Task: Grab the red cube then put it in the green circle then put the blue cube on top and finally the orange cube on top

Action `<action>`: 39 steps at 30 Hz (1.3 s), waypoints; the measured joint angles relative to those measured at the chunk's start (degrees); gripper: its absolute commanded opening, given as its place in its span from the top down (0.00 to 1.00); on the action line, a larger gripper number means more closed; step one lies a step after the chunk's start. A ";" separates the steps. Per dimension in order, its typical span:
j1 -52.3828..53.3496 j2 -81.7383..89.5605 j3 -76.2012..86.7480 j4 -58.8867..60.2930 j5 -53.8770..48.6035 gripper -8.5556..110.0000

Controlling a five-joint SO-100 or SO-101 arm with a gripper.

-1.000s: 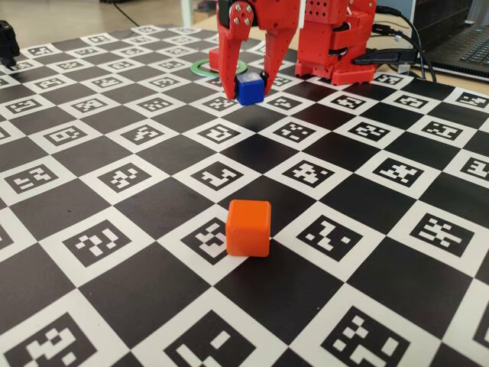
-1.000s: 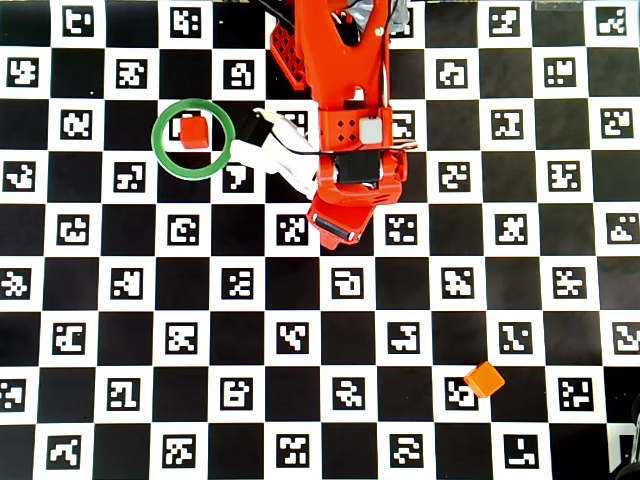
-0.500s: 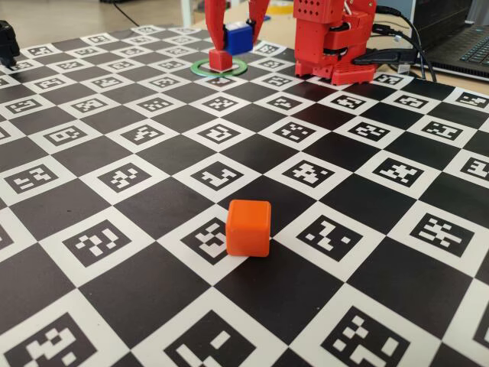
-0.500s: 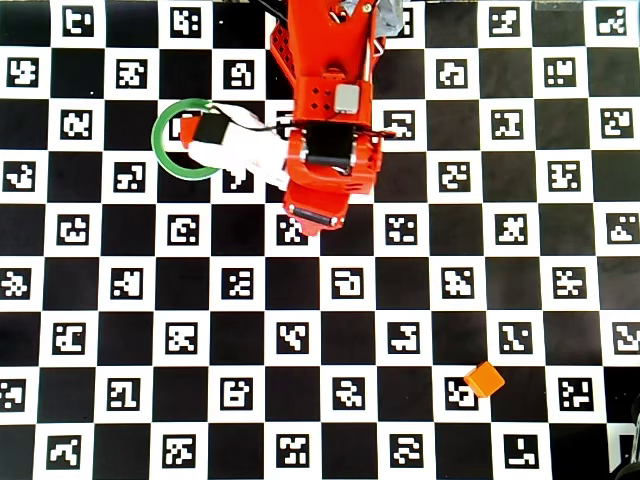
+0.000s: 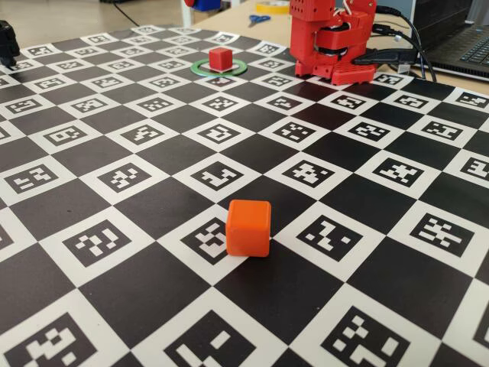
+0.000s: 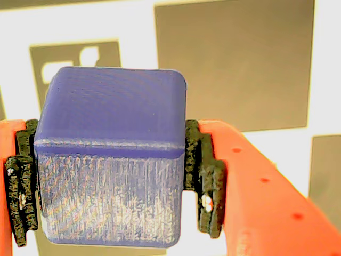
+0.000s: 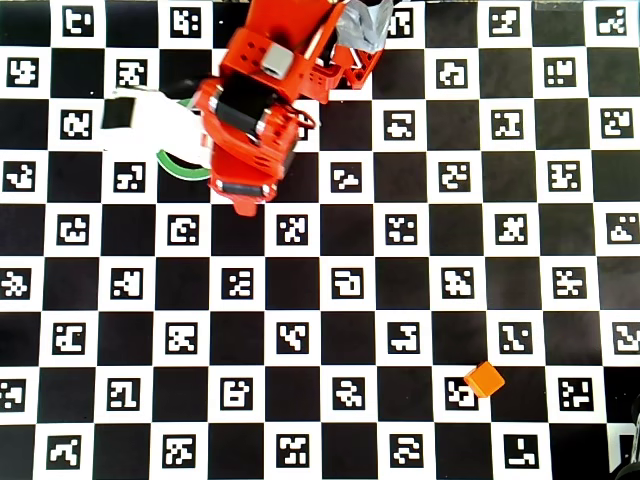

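The wrist view is filled by the blue cube [image 6: 112, 160], and my gripper [image 6: 113, 178] is shut on it, black pads [image 6: 205, 176] pressing both sides. It hangs high: in the fixed view only a sliver of the blue cube [image 5: 205, 4] shows at the top edge. The red cube [image 5: 220, 58] sits inside the green circle [image 5: 200, 69] at the far side of the board. The orange cube [image 5: 248, 228] lies alone near the front. In the overhead view my arm [image 7: 255, 120] covers the red cube and most of the green circle [image 7: 180, 168]; the orange cube [image 7: 485, 379] lies at lower right.
The checkerboard mat [image 5: 114, 290] with printed markers covers the table. My red base [image 5: 332, 42] stands at the back right, with black cables and a laptop [image 5: 458, 46] beside it. A dark object [image 5: 6, 42] sits at the far left edge.
The gripper lifted the blue cube off the mat and swung left in the overhead view, covering most of the green circle. In the fixed view it rose almost out of the top.
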 measured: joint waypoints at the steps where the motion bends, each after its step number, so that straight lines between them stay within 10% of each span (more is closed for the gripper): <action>1: 1.41 0.00 -0.09 0.09 -2.02 0.90; 39: 26.02 5.10 24.61 -21.88 -34.45 0.90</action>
